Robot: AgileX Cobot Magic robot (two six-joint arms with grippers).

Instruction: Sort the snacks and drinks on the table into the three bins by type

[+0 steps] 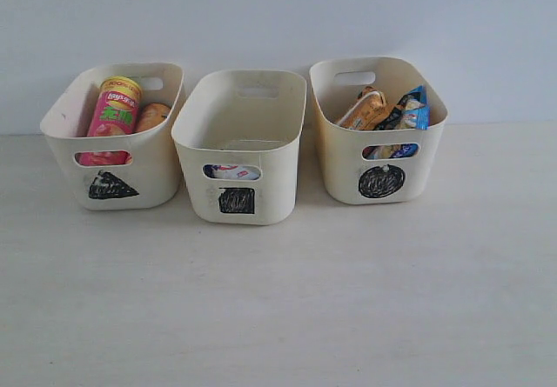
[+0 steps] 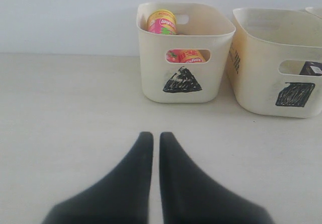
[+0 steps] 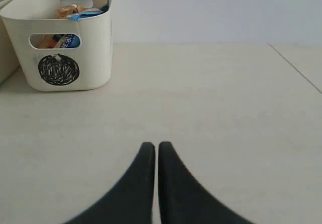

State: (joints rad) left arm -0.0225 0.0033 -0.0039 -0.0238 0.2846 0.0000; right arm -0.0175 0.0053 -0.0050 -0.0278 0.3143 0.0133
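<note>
Left of the square-marked bin (image 1: 271, 194), in the triangle-marked bin (image 1: 158, 176): pink-red Lay's tube (image 1: 114, 109) beside yellow-red tube (image 1: 153, 116); right of it, in the circle-marked bin (image 1: 338, 168): orange bag (image 1: 364, 109) and blue bag (image 1: 414, 109). Behind the square-marked bin's front cutout: milk pouch (image 1: 231, 172) and dark carton (image 2: 311, 69). Left gripper (image 2: 151, 141) and right gripper (image 3: 151, 149) both pressed together, empty, over the table (image 1: 278, 317) on the near side of that bin.

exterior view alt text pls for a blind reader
Three cream bins in a row on a pale table. The left triangle bin holds a pink-red chip tube beside a second tube, the middle square bin shows a white-and-blue pouch through its cutout, and the right circle bin holds an orange bag and a blue bag.
</note>
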